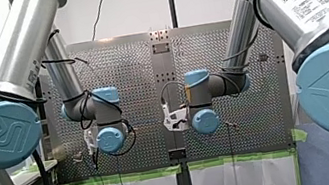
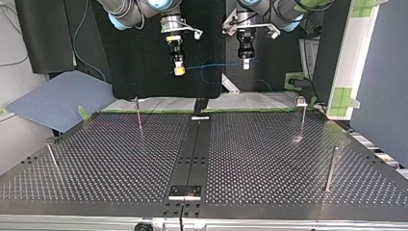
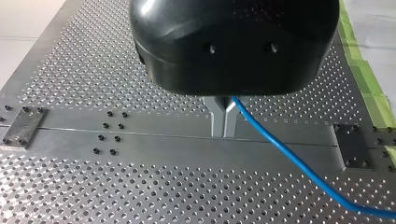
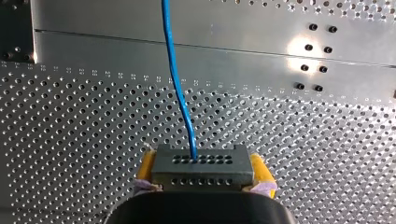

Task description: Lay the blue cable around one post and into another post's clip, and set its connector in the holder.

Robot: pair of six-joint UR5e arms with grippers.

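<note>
**Blue cable up in the air, held at both ends**

Start with the big perforated surface. In the top view it carries four thin posts: upper left, upper right, lower right and far left. They're slim, and I'd judge a dragged loop could snag one, so swing wide. At bottom centre there's a small bracket, probably the holder.

At the upper middle of that view, the blue cable droops between your two arms, off the surface and well apart from every post. It looks light and limp, so expect sag and swing, and handle it gently taut.

Your left jaws, the metal ones, are pinched closed on the cable partway along.

Your right jaws clamp the grey connector by its sides between yellow pads. It's small and rigid, and I'd say that's the sound place to hold it.
</note>
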